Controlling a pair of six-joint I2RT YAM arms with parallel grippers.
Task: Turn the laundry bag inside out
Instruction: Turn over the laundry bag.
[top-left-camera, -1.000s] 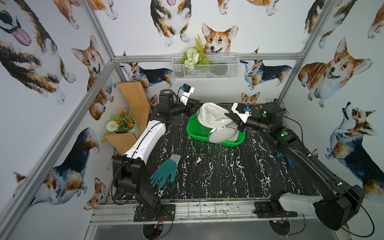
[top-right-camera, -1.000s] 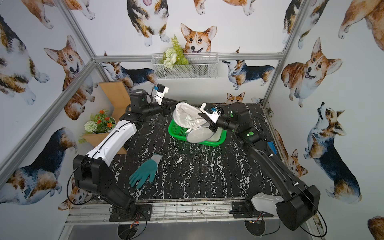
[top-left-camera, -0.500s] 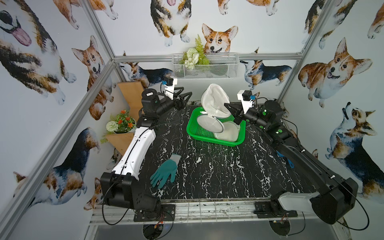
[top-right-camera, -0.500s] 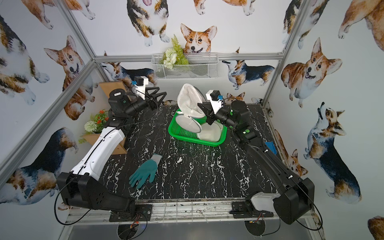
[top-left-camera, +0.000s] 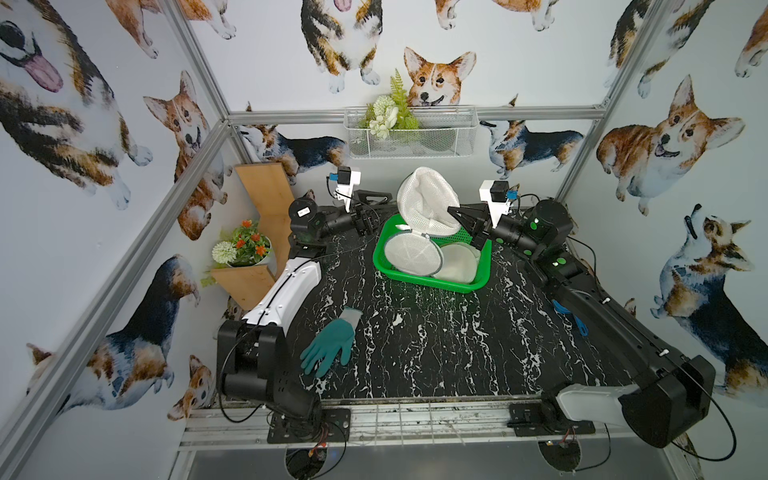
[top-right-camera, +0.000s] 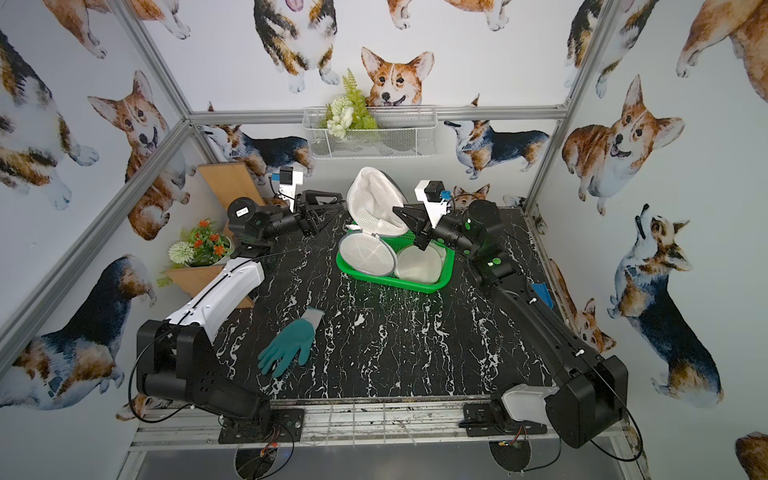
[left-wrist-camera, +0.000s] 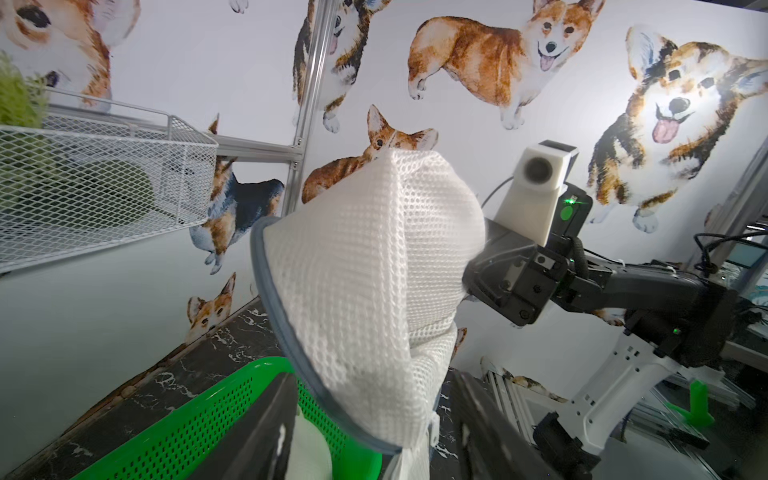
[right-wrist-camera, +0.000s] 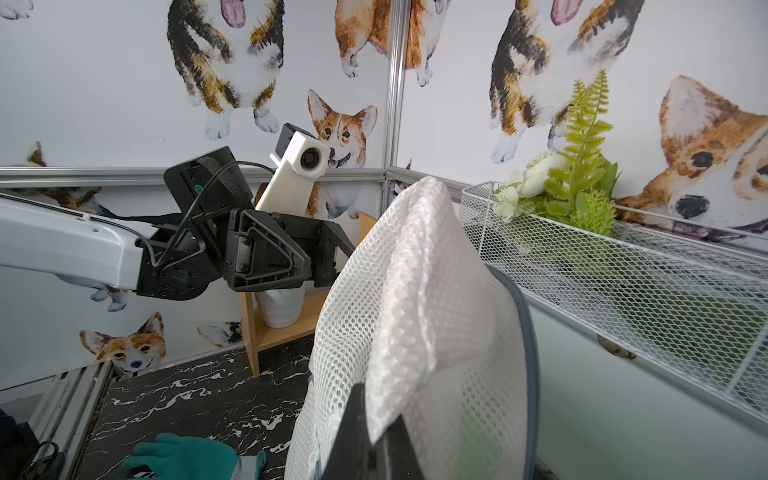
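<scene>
Clearly pinched upright white mesh laundry bag (top-left-camera: 419, 195) in right gripper (top-left-camera: 454, 211) above green plastic basket (top-left-camera: 415, 279); left gripper (top-left-camera: 379, 212) spread empty, just beside opposite edge.

The left gripper (top-left-camera: 380, 208) is open and moving back in toward the laundry bag, while the right gripper (top-left-camera: 452, 210) is holding the bag (top-left-camera: 422, 195) up.

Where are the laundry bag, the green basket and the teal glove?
laundry bag (top-left-camera: 424, 199), in a top view, on its raised white mesh panel.
green basket (top-left-camera: 432, 284), in a top view, on its near wall.
teal glove (top-left-camera: 330, 347), in a top view, on the palm.
</scene>
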